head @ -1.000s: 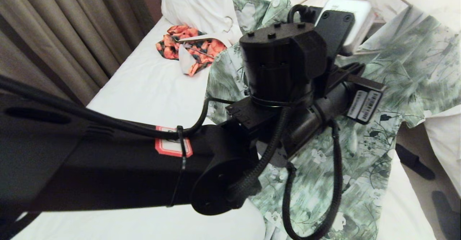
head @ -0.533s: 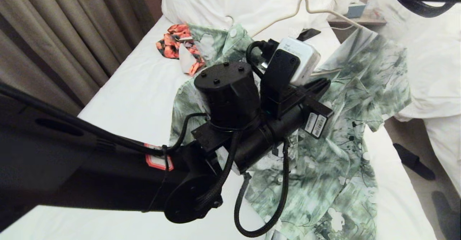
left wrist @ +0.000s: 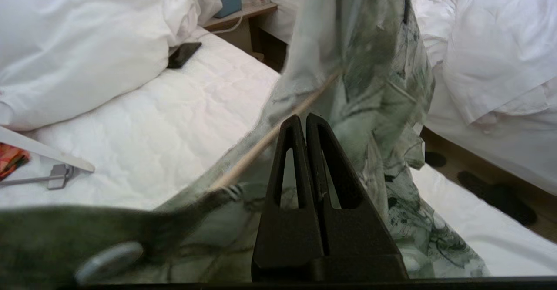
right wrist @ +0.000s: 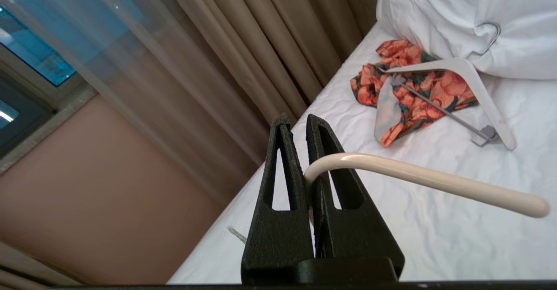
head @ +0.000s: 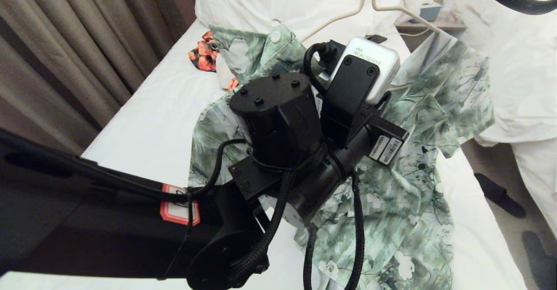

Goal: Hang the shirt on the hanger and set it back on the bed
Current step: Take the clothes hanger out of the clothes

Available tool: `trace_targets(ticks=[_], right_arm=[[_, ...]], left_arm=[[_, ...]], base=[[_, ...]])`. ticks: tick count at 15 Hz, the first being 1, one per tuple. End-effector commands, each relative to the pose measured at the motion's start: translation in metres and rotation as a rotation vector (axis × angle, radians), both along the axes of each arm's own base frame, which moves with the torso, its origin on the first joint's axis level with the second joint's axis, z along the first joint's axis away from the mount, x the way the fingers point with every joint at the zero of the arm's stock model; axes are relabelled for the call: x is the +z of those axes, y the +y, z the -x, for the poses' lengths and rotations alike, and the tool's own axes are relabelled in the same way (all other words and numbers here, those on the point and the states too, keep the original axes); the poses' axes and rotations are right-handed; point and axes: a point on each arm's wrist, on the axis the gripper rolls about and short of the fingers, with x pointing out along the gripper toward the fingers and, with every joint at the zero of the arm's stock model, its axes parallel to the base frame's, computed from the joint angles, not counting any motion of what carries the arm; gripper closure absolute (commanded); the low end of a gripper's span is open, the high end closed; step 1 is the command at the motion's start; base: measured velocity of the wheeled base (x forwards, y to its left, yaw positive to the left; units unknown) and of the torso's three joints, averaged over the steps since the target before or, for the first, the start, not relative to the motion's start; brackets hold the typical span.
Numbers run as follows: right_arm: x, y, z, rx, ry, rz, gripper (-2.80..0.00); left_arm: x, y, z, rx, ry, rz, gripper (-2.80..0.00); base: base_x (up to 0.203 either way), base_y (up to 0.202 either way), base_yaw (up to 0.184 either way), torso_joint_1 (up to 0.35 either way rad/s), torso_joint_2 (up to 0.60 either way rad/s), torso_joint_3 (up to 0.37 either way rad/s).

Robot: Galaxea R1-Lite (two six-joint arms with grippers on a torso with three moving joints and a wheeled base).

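I have the right gripper (right wrist: 304,161) clenched on the hanger (right wrist: 417,179) just below its hook, so the hanger hangs from the top of the head frame with the shirt (head: 417,159) draped off it over the bed (head: 148,124). That high hold lets the cloth fall freely so I can work it along the wire. One shoulder of the hanger is already inside the shirt at upper right in the head view; the other arm (head: 335,20) runs bare toward the collar, so I judge the hanging half done. My left gripper (left wrist: 304,122) sits mid-frame in front of the shirt, jaws pressed together; the wrist view puts its tips against the fabric near the cloth-covered bar, though I can't tell whether any cloth is pinched. The orange garment (right wrist: 413,81) and white clip hanger (right wrist: 474,81) lie by the pillow (head: 278,2), well clear.
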Motion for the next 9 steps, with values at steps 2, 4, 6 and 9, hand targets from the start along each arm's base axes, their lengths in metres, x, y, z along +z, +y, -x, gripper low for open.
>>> trace_targets(ticks=[2,4,6,9], right_arm=[[0.002,-0.002,0.002,0.002,-0.002,-0.005,0.00],[0.002,-0.002,0.002,0.002,-0.003,-0.007,0.00],[0.002,-0.003,0.003,0.007,-0.004,-0.004,0.00],[0.003,-0.005,0.005,0.029,0.007,0.002,0.00]], left_arm=[[-0.007,0.002,0.001,-0.032,-0.006,-0.014,0.00],[-0.010,0.005,0.000,-0.048,-0.035,-0.023,0.00],[-0.015,0.007,0.004,-0.043,-0.055,-0.058,0.00],[-0.031,0.004,0.004,-0.039,-0.070,-0.102,0.00]], base=[[0.000,0.000,0.000,0.000,0.00,0.000],[0.000,0.000,0.000,0.000,0.00,0.000],[0.000,0.000,0.000,0.000,0.00,0.000],[0.000,0.000,0.000,0.000,0.00,0.000]])
